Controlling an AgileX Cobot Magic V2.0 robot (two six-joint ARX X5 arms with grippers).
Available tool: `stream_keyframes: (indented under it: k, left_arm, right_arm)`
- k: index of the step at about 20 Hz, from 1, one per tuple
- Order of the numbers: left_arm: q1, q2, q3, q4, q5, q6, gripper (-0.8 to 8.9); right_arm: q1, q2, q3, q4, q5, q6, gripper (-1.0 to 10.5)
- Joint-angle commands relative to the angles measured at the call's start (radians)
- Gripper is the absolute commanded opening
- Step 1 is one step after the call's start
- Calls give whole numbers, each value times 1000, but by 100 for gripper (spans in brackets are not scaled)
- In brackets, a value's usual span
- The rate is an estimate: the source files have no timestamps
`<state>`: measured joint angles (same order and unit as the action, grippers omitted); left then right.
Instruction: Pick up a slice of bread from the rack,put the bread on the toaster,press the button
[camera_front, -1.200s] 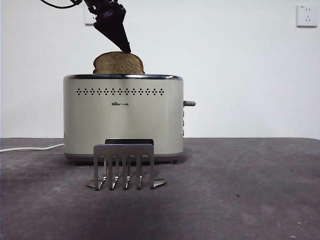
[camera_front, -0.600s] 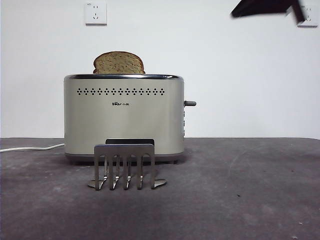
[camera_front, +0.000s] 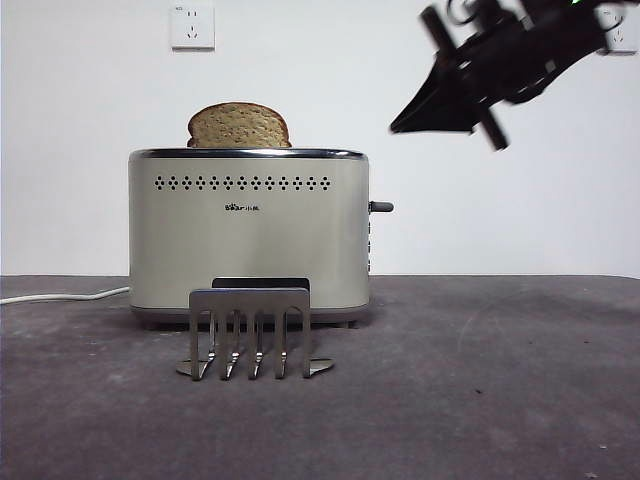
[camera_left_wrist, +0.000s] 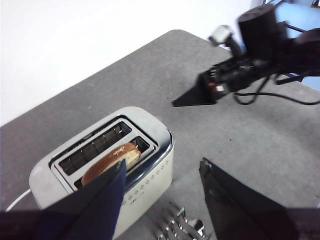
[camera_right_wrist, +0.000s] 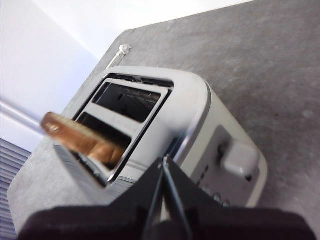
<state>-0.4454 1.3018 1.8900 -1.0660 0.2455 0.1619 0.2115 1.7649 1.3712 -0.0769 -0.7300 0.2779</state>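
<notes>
The slice of bread (camera_front: 239, 125) stands in the toaster (camera_front: 248, 235). Only its round brown top sticks up above the shiny rim. From the left wrist view, the slice (camera_left_wrist: 111, 161) sits in the slot nearer the rack, and the other slot looks dark and bare. The right wrist view shows the bread (camera_right_wrist: 80, 139) poking out of its slot too, a bit blurry.

The toaster is cream and boxy, and it stands on the dark grey table (camera_front: 500, 390). The button (camera_front: 381, 207) is a small dark knob that sticks out of the toaster's side. Nothing touches it.

The rack (camera_front: 250, 333) stands just in front of the toaster, low and grey, with its five prongs pointing down. It holds no bread.

The right gripper (camera_front: 400, 126) hangs in the air, high up and to the side of the toaster, above the button and well apart from it. It tips down toward the toaster. Its two black jaws are pressed together into one point (camera_right_wrist: 163, 161), and they hold nothing.

The left gripper (camera_left_wrist: 162, 172) is up high over the toaster and the rack. Its jaws are spread wide apart and they hold nothing.

A white cord (camera_front: 60, 296) runs off from the toaster along the table. A white wall socket (camera_front: 192, 27) is on the wall behind.
</notes>
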Motion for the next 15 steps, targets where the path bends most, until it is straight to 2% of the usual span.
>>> stream_keyframes:
  k: [1, 5, 15]
  left_arm:
    - [-1, -3, -4, -13, 3, -14, 252]
    - [-1, -6, -4, -36, 3, -14, 252]
    - [-1, -6, -4, -35, 2, -14, 252]
  right_arm:
    - [12, 77, 46, 5, 6, 10, -13]
    - [21, 154, 89, 5, 53, 8, -12]
    - [22, 250, 92, 14, 102, -43, -13]
